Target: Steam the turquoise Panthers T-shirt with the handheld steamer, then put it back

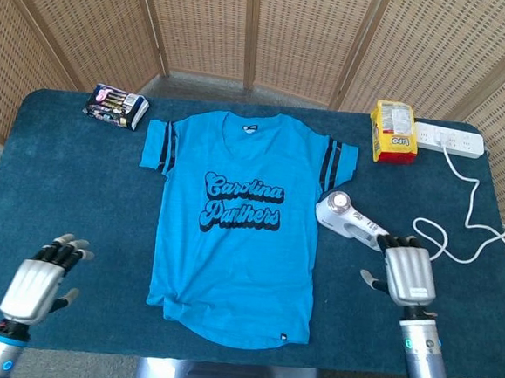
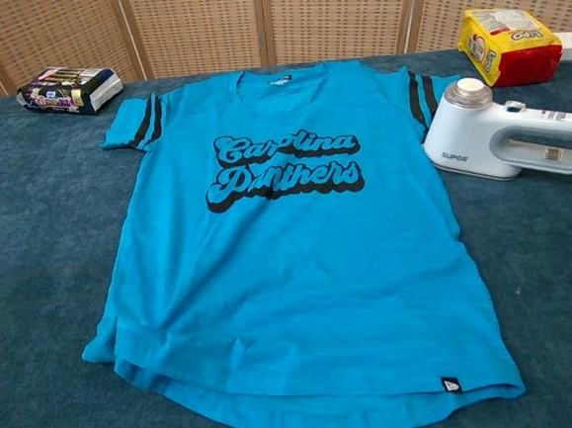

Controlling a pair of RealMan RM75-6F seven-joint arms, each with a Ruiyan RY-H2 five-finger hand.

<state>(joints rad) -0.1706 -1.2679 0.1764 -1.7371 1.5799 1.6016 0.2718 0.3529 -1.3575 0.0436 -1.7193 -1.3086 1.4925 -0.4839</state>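
The turquoise Panthers T-shirt lies flat on the dark blue table, neck toward the far side. The white handheld steamer lies on the table just right of the shirt, with nothing gripping it. My right hand hovers near the front right, below the steamer's handle, fingers apart and empty. My left hand is at the front left, well clear of the shirt, fingers apart and empty. Neither hand shows in the chest view.
A yellow and red snack bag stands at the back right beside a white power strip; its cord loops toward the steamer. A dark snack packet lies at the back left. Wicker screens stand behind the table.
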